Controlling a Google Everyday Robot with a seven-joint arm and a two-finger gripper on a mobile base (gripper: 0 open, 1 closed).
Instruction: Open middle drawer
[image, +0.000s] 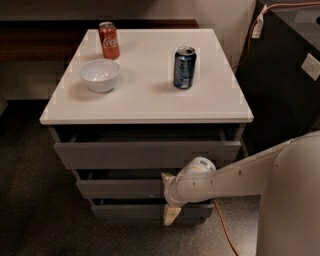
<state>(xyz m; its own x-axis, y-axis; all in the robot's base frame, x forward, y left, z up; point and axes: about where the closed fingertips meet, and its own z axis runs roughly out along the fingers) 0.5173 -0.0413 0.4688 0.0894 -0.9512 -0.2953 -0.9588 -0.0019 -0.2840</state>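
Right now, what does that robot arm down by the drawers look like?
The arm is a smooth white tube with small dark dots and a rounded wrist joint. Its gripper, in front of the middle drawer, is cream-tan.

Gripper (169, 196) seen at middle drawer (120, 188) front, overhung by protruding top drawer (145, 154), flanked by dark cabinet (280, 85), room afforded over floor (30, 210) in front.

On the white surface (150, 102), a red soda can (108, 40) stands behind a white bowl (100, 75), with a blue can (184, 67) to the right. The gripper (168, 197) sits before the grey middle drawer (117, 188).
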